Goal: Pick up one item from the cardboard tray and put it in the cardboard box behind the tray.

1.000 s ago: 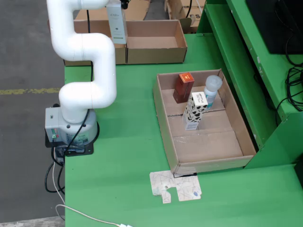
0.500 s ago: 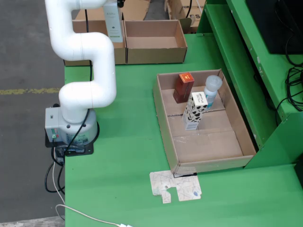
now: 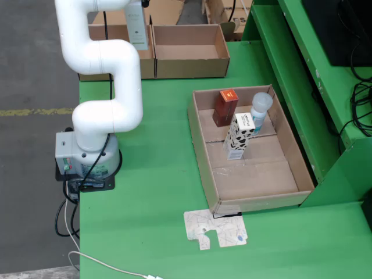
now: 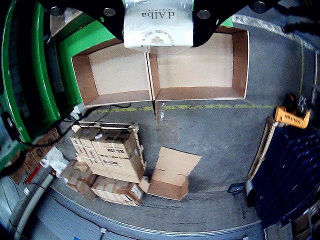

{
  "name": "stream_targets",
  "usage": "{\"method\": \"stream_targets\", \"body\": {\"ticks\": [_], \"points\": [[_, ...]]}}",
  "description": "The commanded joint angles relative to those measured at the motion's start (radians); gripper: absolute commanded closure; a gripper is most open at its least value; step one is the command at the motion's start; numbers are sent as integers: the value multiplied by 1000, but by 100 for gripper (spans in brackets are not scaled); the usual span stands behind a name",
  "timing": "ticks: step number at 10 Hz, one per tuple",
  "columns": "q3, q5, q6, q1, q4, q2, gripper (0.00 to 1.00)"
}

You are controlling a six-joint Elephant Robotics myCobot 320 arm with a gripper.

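Right now I am holding a pale carton [image 4: 158, 26] marked "d'Alba" up over the two open cardboard boxes at the far edge of the green table [image 3: 157, 186]. In the wrist view my gripper [image 4: 158, 22] is showing only as dark jaw parts on either side of the carton, and they are pressing against its sides, so I am judging them clamped on it. In the fixed view the same carton [image 3: 137, 26] is hanging as a slim white pack just left of the wall shared by the two boxes, with my white arm [image 3: 107, 75] reaching up behind it.

The cardboard tray [image 3: 203, 157] is sitting nearer the camera with three things remaining in it: a red-brown carton [image 3: 225, 107], a black-and-white patterned carton [image 3: 238, 137] and a clear-capped bottle [image 3: 260, 111], all standing near its far end.

So I am judging the pick as done and the carry nearly done; the placing is what is in hand. From the wrist view, the left box [image 4: 115, 67] and the right box [image 4: 200, 62] are both lying empty below me, and the carton is sitting close to the divider between them. The next move is calling for a sideways shift to bring me clear over one box, then a descent before I am letting the jaws part, or the carton may land on the shared wall.
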Motion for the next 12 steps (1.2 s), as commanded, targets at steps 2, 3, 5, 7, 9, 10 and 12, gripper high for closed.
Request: {"method": "stream_targets", "body": {"ticks": [2,3,5,7,9,10,12], "points": [[21,27,-65,-23,-5,15,100],[21,27,-65,-23,-5,15,100],[21,32,-88,-46,-4,-9,100],[22,46,-107,-64,-10,-26,100],[21,55,-127,-79,-6,-35,100],[22,55,-127,-79,-6,-35,100],[21,51,-140,-76,11,-39,100]]}}
